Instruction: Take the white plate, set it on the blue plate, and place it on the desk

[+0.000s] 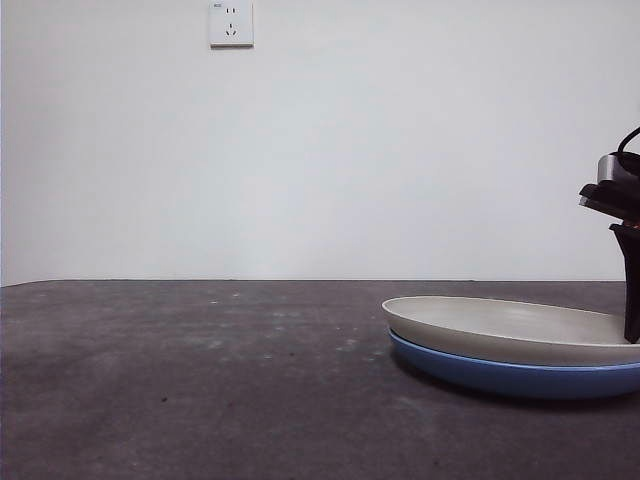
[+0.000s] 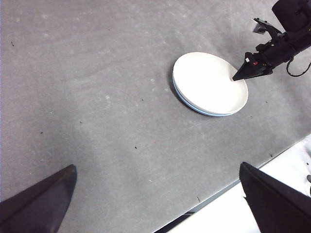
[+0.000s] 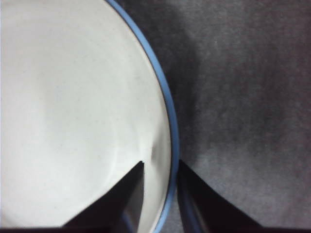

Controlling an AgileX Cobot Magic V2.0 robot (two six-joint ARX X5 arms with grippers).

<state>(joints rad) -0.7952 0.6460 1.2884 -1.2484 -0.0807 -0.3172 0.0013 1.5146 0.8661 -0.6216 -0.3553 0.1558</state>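
The white plate (image 1: 500,325) rests stacked on the blue plate (image 1: 500,376) at the right of the desk (image 1: 200,380). My right gripper (image 1: 631,335) comes down at the stack's right side. In the right wrist view its jaws (image 3: 160,165) stand close together astride the rim: one inside the white plate (image 3: 73,111), one outside the blue plate's edge (image 3: 172,131). The left wrist view shows the stack from high up, the white plate (image 2: 206,80) over a thin blue rim (image 2: 187,101), with the right gripper (image 2: 235,77) at its edge. My left gripper (image 2: 157,166) is open, empty and far above the desk.
A wall socket (image 1: 231,23) sits high on the white wall behind. The desk's edge (image 2: 228,191) runs near the stack in the left wrist view, with pale floor (image 2: 233,216) beyond it. Bare desk (image 2: 97,97) lies to the stack's left.
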